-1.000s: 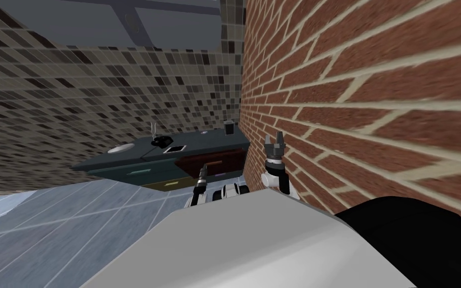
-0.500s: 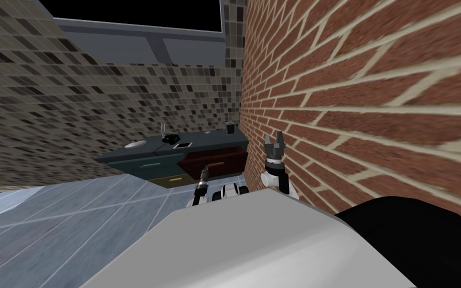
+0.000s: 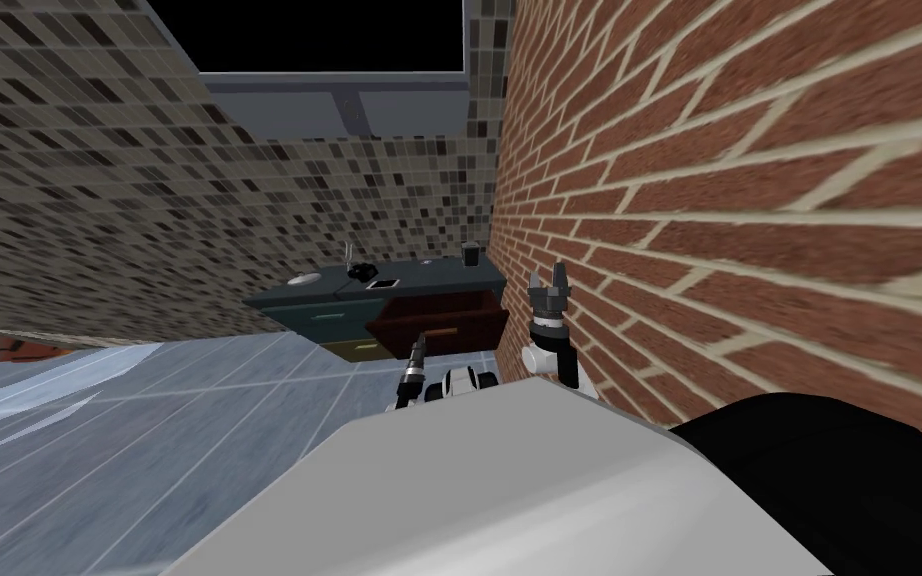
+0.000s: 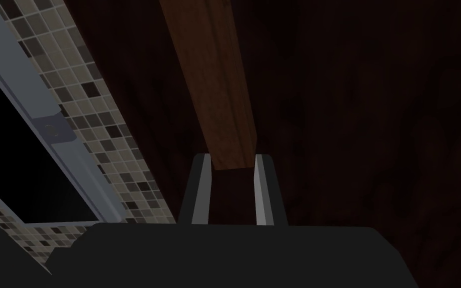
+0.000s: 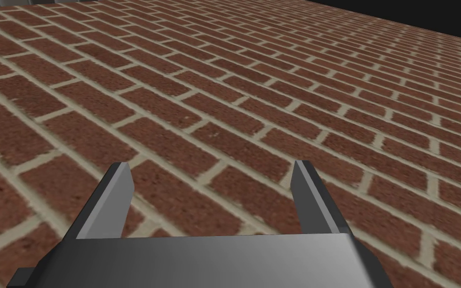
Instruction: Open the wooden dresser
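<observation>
The dresser (image 3: 404, 272) stands in the corner ahead, with a dark top and teal drawer fronts on its left half. Its dark red-brown drawer (image 3: 454, 318) on the brick-wall side sticks out toward me. My left gripper (image 3: 418, 346) is at that drawer's front. In the left wrist view the left gripper (image 4: 230, 165) is shut on the brown wooden bar handle (image 4: 218, 85), its fingers (image 4: 200, 187) pressing the bar's sides against the dark drawer face. My right gripper (image 3: 547, 276) is raised beside the brick wall, and in the right wrist view the right gripper (image 5: 213, 177) is open and holds nothing.
The brick wall (image 3: 729, 200) runs close along my right side. On the dresser top stand a dark cup (image 3: 470, 254), a white flat item (image 3: 383, 285), a dark object (image 3: 361, 271) and a pale dish (image 3: 301, 280). Grey tiled floor (image 3: 199, 400) lies to my left.
I have moved back from the dresser, which now looks smaller and farther. The brown drawer has come further out with my left gripper still on its handle. The right arm has kept its pose.
</observation>
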Motion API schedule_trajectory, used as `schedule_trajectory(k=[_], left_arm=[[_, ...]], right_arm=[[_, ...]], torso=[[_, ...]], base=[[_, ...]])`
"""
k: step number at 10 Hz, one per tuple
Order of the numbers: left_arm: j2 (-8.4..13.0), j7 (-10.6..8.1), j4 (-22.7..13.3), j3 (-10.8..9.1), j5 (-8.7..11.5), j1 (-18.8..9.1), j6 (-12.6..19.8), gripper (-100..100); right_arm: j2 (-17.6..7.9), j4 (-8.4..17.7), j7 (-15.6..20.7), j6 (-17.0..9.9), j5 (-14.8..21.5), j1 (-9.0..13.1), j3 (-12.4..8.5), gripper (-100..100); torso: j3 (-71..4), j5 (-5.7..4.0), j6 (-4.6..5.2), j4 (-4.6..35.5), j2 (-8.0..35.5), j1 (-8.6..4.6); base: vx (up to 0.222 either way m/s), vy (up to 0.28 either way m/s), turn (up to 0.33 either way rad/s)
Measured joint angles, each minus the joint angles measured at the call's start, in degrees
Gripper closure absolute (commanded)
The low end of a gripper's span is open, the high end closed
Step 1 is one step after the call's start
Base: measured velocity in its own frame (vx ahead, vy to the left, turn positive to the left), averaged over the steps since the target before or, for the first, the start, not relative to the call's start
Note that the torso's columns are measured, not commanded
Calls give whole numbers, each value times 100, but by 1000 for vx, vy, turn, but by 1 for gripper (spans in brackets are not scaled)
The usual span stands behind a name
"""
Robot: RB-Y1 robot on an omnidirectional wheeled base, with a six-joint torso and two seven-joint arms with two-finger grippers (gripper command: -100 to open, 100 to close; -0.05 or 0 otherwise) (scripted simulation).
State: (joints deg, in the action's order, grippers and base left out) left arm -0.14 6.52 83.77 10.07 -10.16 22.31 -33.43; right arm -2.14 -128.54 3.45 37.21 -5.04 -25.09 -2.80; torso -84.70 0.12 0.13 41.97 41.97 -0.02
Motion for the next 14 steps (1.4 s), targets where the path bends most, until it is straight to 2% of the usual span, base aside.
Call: schedule_trajectory(k=[4, 9, 10, 14], left_arm=[[-18, -41, 687, 96, -62, 57, 632, -100], [-75, -60, 1303, 176, -129, 51, 1270, -100], [-77, -60, 1317, 178, -130, 50, 1302, 0], [-77, -60, 1316, 177, -130, 50, 1299, 0]], right_arm=[[0, 0, 0, 0, 0, 0, 1, 0], [0, 0, 0, 0, 0, 0, 1, 0], [0, 0, 0, 0, 0, 0, 1, 0], [0, 0, 0, 0, 0, -1, 1, 0]], torso=[[13, -14, -12, 32, 31, -1], [12, -12, -13, 31, 30, 2], [10, -13, -13, 29, 26, 0], [13, -12, -13, 31, 32, 2]], base=[[-23, 11, -13], [-24, 10, -8], [0, 0, 0], [0, 0, 0]])
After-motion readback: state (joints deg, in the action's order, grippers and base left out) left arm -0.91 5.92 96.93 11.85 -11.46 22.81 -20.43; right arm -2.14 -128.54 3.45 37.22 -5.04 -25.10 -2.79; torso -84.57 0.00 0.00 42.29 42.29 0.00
